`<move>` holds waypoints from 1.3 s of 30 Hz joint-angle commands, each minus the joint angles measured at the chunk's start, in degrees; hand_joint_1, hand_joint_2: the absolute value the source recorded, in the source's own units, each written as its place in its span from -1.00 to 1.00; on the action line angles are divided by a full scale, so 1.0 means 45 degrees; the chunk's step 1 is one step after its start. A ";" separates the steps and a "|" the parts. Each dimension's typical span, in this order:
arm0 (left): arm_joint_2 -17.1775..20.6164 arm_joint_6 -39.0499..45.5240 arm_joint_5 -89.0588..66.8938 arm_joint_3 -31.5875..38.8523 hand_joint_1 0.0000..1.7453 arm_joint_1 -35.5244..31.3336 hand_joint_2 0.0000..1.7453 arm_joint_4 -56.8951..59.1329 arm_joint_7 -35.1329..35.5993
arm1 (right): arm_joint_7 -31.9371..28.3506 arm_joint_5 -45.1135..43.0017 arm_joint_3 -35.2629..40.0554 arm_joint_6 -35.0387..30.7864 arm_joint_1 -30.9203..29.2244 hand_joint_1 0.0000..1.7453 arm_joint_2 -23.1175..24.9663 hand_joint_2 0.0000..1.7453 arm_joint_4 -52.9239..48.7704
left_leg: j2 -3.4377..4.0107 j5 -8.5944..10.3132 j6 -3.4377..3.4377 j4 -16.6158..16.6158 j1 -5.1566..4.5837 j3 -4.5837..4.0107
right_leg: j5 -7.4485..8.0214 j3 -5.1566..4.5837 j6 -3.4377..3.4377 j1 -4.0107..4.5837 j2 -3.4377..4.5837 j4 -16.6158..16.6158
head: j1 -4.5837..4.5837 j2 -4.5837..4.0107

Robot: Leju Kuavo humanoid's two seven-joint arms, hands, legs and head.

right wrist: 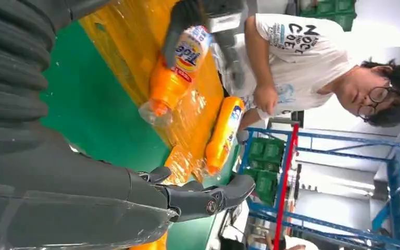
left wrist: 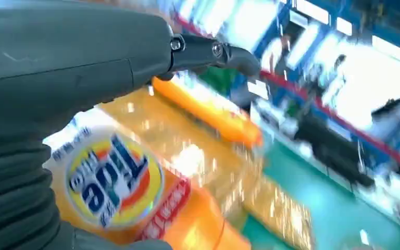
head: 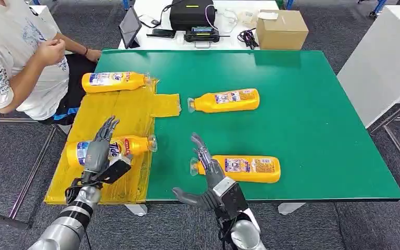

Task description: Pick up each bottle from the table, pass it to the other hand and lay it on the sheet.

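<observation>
A yellow sheet (head: 130,112) covers the left side of the green table (head: 312,120). One yellow bottle (head: 114,82) lies at its far end. A second, Tide-labelled bottle (head: 133,146) (left wrist: 114,182) (right wrist: 179,67) lies on the sheet's near part, right under my left hand (head: 101,151) (left wrist: 57,67), whose fingers are stretched out and spread over it. Two more yellow bottles lie on the bare green: one mid-table (head: 224,100), one near the front edge (head: 245,168). My right hand (head: 208,166) (right wrist: 203,200) is open, its fingers straight beside that near bottle's neck.
A person (head: 15,57) (right wrist: 291,57) in a white T-shirt sits at the table's far left corner, close to the sheet. Behind the green table stand a cardboard box (head: 281,28), a black case (head: 190,13) and a tablet (head: 130,26). A white table (head: 385,62) stands to the right.
</observation>
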 commanded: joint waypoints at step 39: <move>-0.1610 -0.2705 0.5279 -0.1669 -1.00 0.3961 1.00 -0.5597 -0.0248 | 0.4176 0.6258 0.0684 -0.0820 -0.4031 -1.00 -0.5783 1.00 0.0585 | 0.0044 -0.0030 -0.0010 0.0027 -0.0020 -0.0022 | 0.0002 -0.0018 -0.0017 -0.0015 0.0030 -0.0004 | -0.0005 0.0000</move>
